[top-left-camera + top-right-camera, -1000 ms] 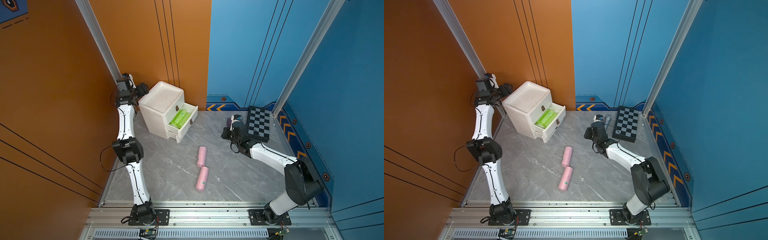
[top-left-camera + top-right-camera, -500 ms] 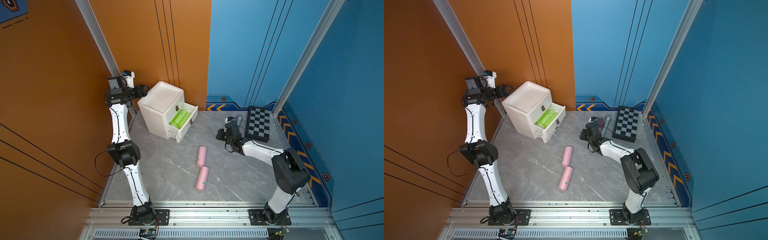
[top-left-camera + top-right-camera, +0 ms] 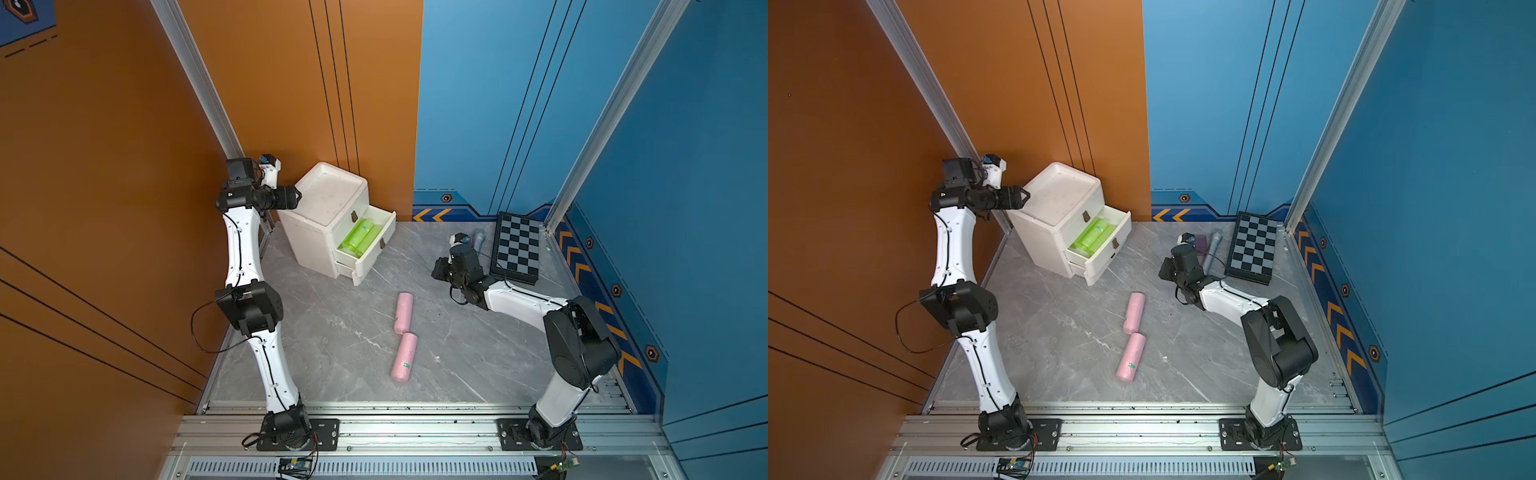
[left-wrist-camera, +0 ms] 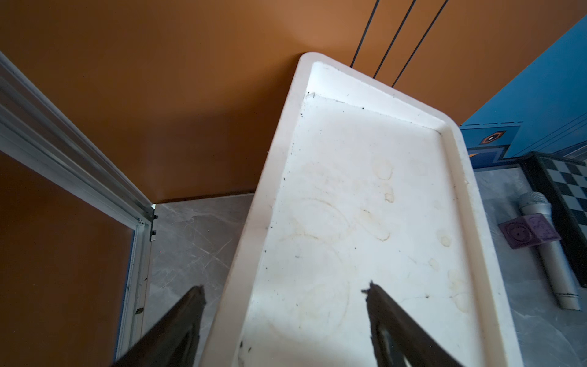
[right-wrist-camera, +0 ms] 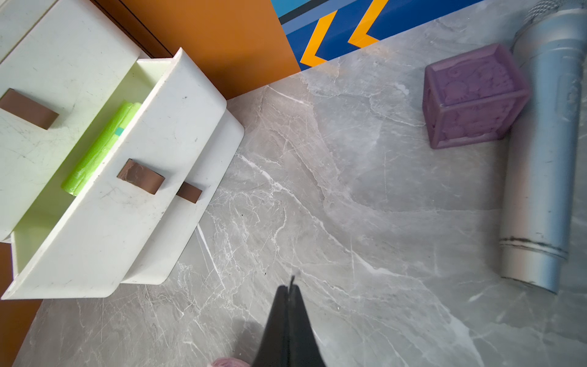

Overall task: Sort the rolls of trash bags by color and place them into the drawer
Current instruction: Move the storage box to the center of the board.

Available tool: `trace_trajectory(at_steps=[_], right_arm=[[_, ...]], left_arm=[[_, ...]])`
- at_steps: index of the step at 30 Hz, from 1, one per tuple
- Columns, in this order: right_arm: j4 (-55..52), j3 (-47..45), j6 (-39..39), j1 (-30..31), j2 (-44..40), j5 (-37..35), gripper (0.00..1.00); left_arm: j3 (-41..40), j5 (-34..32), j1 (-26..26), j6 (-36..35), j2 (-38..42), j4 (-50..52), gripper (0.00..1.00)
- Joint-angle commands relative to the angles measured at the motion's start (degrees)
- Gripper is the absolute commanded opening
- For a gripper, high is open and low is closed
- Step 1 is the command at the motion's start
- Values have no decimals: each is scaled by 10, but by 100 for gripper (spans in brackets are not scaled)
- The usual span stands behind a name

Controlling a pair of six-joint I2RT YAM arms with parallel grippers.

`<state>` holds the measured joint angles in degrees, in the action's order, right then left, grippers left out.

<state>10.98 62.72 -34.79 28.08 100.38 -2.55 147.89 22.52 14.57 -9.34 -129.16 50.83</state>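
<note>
- Two pink rolls lie end to end on the grey floor in the near middle, the nearer pink roll just in front of the farther pink roll. Both are outside the drawer, so the pink half of the sort is probably not yet done.
- The right gripper hangs low over bare floor, just beyond the pink rolls and to their right. Its claw is pressed together and holds nothing, so it would have to spread before taking a roll.
- Far left, the white drawer cabinet stands against the orange wall. Its middle drawer is pulled out towards the rolls, which leaves the tray open from above for dropping.
- The green rolls lie side by side inside that middle drawer, one colour to one drawer. The bottom drawer pokes out only slightly, and I cannot tell whether anything is in it.
- The left gripper is at the cabinet's far-left top edge. Its claw is spread with nothing in it, one finger outside the rim and one over the recessed top, likely placed to steady the cabinet.
- Far right sit a purple cube, touching a grey microphone, and a chequered board. These are apart from the sorting.
</note>
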Motion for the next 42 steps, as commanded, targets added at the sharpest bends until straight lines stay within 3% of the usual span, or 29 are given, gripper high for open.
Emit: trace_trajectory(at_steps=[1, 4, 10, 14, 15, 20, 22, 27, 42], right_arm=[[-11, -2, -9, 1, -16, 9, 0], [-12, -3, -10, 2, -17, 10, 0], [-15, -3, -11, 2, -17, 11, 0], [-15, -3, -11, 2, -15, 11, 0], [-15, -3, -11, 2, -14, 11, 0], [-16, -2, -12, 1, -13, 12, 0], [-16, -1, -12, 1, -11, 13, 0], [-14, 3, -16, 0, -4, 21, 0], [-18, 16, -18, 5, -3, 27, 0]], left_arm=[[18, -47, -7, -34, -18, 37, 70], [17, -70, -9, -41, -25, 48, 62], [10, -92, -10, -40, -37, 51, 61], [18, -104, -12, -44, -54, 51, 67], [19, -102, -12, -42, -57, 53, 64], [8, -91, -13, -29, -52, 54, 10], [-5, -88, -14, -28, -42, 53, 0], [-37, -53, -17, -22, -13, 66, 0], [-51, -4, -36, -38, 60, 248, 0]])
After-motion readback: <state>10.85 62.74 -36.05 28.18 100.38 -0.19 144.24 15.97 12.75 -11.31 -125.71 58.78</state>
